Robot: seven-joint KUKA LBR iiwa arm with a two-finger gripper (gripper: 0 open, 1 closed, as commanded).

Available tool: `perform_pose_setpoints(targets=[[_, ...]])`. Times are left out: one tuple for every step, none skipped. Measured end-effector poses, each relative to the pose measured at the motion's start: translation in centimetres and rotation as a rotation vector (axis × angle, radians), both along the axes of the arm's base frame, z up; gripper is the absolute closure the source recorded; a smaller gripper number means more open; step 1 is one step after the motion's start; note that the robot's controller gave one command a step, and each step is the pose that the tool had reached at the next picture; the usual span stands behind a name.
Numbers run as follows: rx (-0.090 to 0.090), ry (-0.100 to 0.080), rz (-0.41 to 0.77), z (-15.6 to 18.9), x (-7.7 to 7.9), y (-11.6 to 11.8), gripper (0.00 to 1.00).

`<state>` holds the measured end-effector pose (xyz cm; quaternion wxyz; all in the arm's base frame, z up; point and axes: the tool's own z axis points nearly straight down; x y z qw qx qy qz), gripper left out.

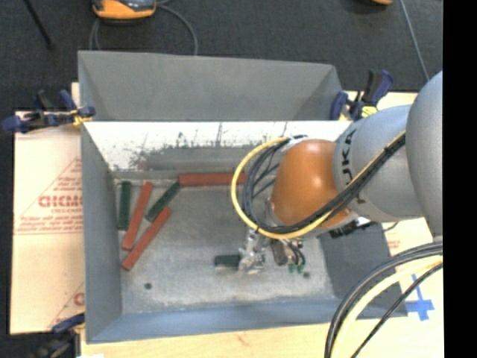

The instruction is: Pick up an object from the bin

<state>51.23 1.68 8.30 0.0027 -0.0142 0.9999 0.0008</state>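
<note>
My gripper [253,259] is low over the bin floor, right of the middle, under the orange cover. A short dark green stick [226,261] lies flat on the floor with its right end at the fingertips; whether the fingers are round it is unclear. A small green bit [298,268] lies just right of the gripper.
Several sticks lie at the bin's left: two red ones [147,237], a dark green one [122,204] by the wall and another green one [162,201]. A long red stick [206,179] rests along the back wall. The arm covers the bin's right part.
</note>
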Motion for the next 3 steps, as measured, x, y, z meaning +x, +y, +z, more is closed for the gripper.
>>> perform_pose_setpoints(targets=[[0.000,0.000,-0.001,0.0,0.0,0.0,1.00],[-0.002,-0.003,0.037,16.2,-1.0,0.0,1.00],[-0.002,0.002,0.036,16.1,-1.1,0.0,0.00]])
